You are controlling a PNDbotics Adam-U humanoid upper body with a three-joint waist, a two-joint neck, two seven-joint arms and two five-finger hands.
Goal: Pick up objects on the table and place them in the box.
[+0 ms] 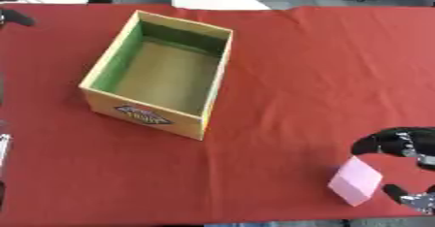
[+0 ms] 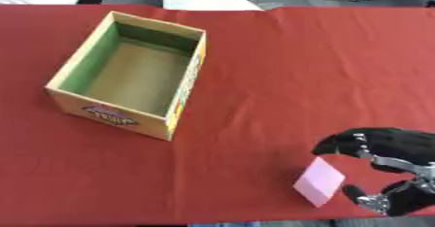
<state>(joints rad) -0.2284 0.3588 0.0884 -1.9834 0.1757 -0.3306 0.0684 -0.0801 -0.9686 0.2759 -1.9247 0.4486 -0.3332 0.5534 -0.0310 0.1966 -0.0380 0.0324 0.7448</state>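
My right hand [image 2: 387, 170] sat at the near right corner of the tabletop [image 2: 280, 75], its fingers curved into a wide C and not closed on anything. The upper fingers arched over from the right and the thumb [image 2: 361, 198] curled up from below, leaving a gap between them that faced left. Just at the mouth of that gap, on the left of my hand, lay a small pink block [image 2: 319, 181], tilted on the red cloth. The thumb tip was just beside the block's lower right edge and the upper fingertips hung close above its top corner; I could not tell whether either one touched it.

Well apart from my hand, up and to the left across bare red cloth, stood the open cardboard box [image 2: 127, 73], with green inner walls, a brown floor and a printed label on its near outer face. Nothing lay inside it that I could see.

My left hand did not show clearly in either view.
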